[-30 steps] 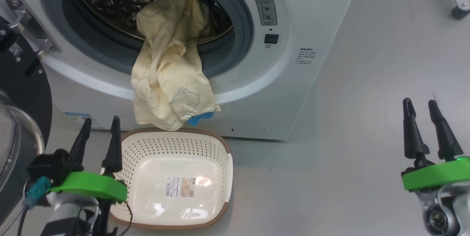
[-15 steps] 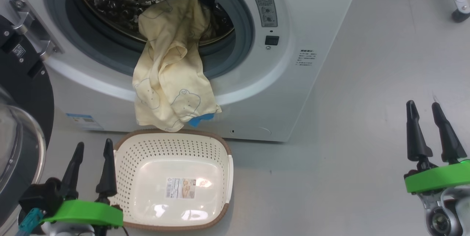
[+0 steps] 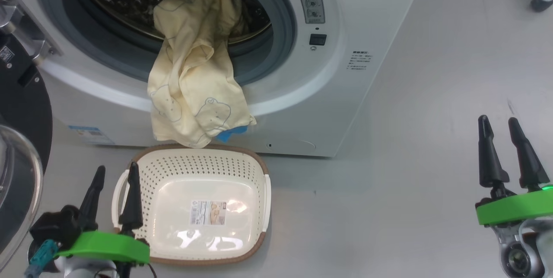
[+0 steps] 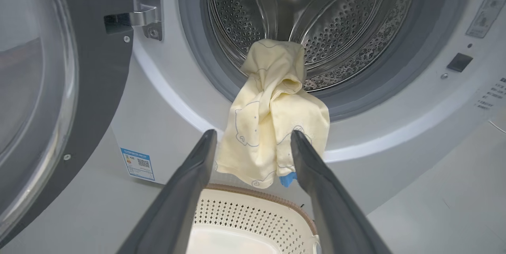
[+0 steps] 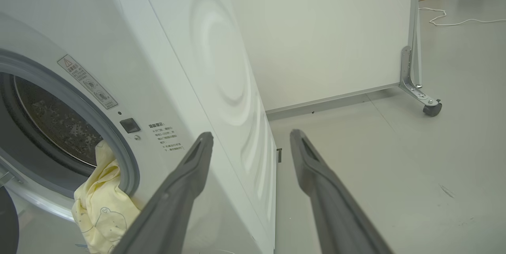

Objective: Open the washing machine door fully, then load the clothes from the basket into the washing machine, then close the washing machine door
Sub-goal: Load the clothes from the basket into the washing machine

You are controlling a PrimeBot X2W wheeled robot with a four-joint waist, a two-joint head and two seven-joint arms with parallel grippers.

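The washing machine (image 3: 367,18) stands with its door (image 3: 21,109) swung open at the left. Pale yellow clothes (image 3: 194,79) hang half out of the steel drum (image 4: 348,21), draped over the grey gasket, and their blue-patched end dangles just above the basket. The cream basket (image 3: 194,170) sits on the floor below the opening and holds nothing. My left gripper (image 3: 116,166) is open at the basket's left side, with nothing between its fingers. In the left wrist view it (image 4: 253,133) points at the hanging clothes (image 4: 272,115). My right gripper (image 3: 497,119) is open over bare floor, far right.
A partition on a metal foot with a caster (image 5: 431,108) stands behind and right of the machine. A white cable (image 5: 454,21) lies on the floor beyond it. Grey floor (image 3: 432,161) stretches between the machine and my right gripper. The door's glass bowl (image 3: 17,183) bulges close to my left arm.
The head camera has shifted a little. My left gripper has drawn back from the basket's far left corner to its left side. The clothes, the basket and the right gripper stay put.
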